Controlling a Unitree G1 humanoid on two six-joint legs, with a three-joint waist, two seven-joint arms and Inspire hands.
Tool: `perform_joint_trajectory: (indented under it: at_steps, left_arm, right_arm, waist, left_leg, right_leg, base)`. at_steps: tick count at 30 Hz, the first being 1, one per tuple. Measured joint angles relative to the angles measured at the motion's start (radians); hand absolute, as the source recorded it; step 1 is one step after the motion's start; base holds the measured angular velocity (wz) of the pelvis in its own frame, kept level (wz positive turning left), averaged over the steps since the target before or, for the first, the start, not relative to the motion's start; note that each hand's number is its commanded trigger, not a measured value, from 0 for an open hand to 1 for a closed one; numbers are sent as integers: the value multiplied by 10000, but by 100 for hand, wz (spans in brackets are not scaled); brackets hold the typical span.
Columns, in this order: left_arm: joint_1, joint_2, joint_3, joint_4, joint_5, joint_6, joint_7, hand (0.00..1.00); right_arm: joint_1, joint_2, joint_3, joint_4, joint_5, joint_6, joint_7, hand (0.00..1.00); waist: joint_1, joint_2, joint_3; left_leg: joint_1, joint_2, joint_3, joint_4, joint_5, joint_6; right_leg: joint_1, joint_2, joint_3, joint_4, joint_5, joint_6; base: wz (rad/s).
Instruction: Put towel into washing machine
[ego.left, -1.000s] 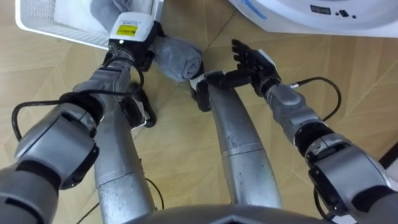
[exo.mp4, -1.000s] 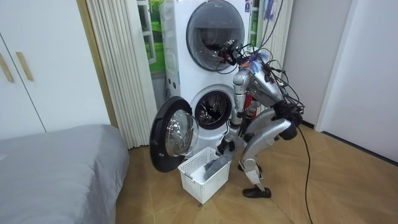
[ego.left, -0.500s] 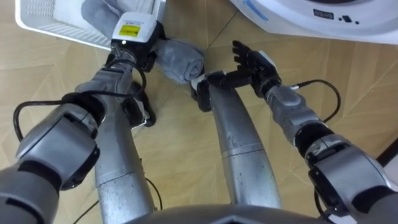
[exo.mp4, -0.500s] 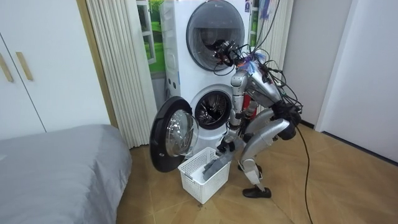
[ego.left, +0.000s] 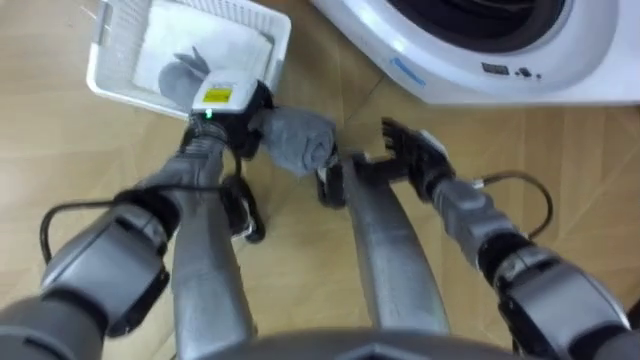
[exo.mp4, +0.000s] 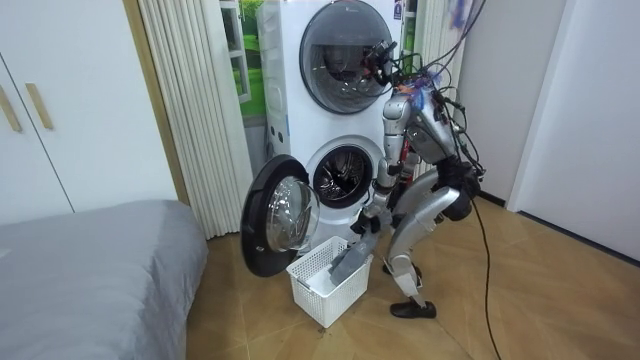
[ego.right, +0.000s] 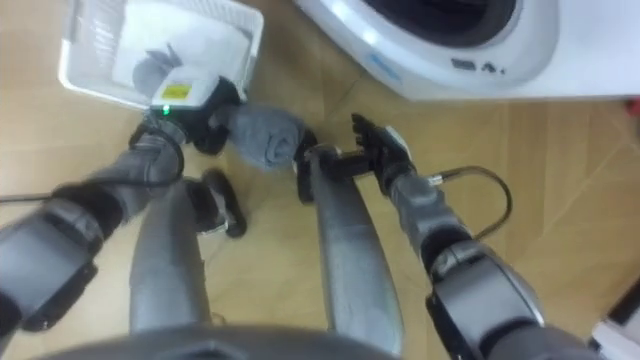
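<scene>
A grey towel (ego.left: 300, 140) was gripped in the left hand's (ego.left: 226, 106) curled fingers. The right hand (ego.left: 413, 160) was held empty, fingers spread.

Both eye views look steeply down from the robot's head, close over the floor (ego.left: 60, 150): basket (ego.left: 100, 62) at 11 o'clock, washing machine (ego.left: 470, 75) at 1 o'clock. The room view stands well back, facing the machine's front, and shares both.

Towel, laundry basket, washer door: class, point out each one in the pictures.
towel (ego.left: 298, 140), left eye view, bunched middle.
laundry basket (exo.mp4: 308, 292), room view, front wall.
washer door (exo.mp4: 280, 215), room view, glass centre.
</scene>
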Motion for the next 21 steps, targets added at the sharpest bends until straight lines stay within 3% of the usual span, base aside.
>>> perform_joint_trajectory:
  at_steps: [5,8,11,13,14,16,17,19,21]
  left_arm:
    - [49,43,254,-139,-1133,-130,256,100]
    - [52,21,621,-564,-2532,-174,274,100]
    - [190,-185,785,-1274,-4621,-235,16,100]
    - [507,-420,809,-2050,-6507,-243,-618,100]
    - [603,-475,805,-2274,-6949,-247,-832,100]
    - [939,-653,770,-2898,-8992,-298,-1933,100]
    - [1037,-714,765,-2952,-9488,-302,-2251,100]
    - [1499,-876,717,-3251,-11519,-226,-3435,100]
    - [1728,-1033,567,-3422,-12861,-11,-4305,100]
  right_arm:
    - [-33,-153,5,264,5,-6,36,0]
    - [-147,-259,-23,156,5,-19,132,0]
    - [-240,-247,-64,84,-212,-37,121,0]
    - [-184,-252,-114,-205,-350,-32,123,0]
    - [-170,-259,-119,-255,-385,-31,122,0]
    - [-145,-192,-213,-509,-776,1,126,0]
    - [-109,-166,-215,-601,-881,4,135,0]
    - [-31,52,-346,-752,-1184,65,188,0]
    - [89,107,-402,-903,-1172,89,223,0]
  waist:
    - [350,48,-14]
    - [585,90,-25]
    - [740,97,-28]
    - [920,98,-47]
    - [941,114,-57]
    - [958,117,-78]
    - [973,113,-103]
    - [905,83,-256]
    - [906,74,-356]
  left_leg:
    - [818,-122,39,-607,107,-54]
    - [967,-124,13,-737,143,-61]
    - [1124,-136,30,-911,207,-55]
    - [1373,-174,46,-1050,221,-66]
    - [1396,-206,35,-1088,237,-67]
    - [1493,-316,10,-1331,382,-53]
    - [1509,-326,-6,-1354,396,-61]
    - [1549,-335,-86,-1492,477,-92]
    - [1571,-402,-184,-1654,597,-106]
  right_leg:
    - [775,-206,-344,-416,19,-46]
    - [954,-223,-467,-541,51,-87]
    - [1116,-325,-654,-607,94,-114]
    - [1314,-454,-924,-623,103,-132]
    - [1336,-522,-1028,-629,108,-144]
    - [1461,-687,-1115,-804,138,-193]
    - [1487,-708,-1160,-820,143,-200]
    - [1603,-711,-1294,-1022,180,-262]
    - [1713,-744,-1416,-1215,222,-303]
  base:
    - [5]
    - [1]
    - [4]
    - [4]
    - [11]
    - [14]
    - [9]
    - [9]
    - [16]
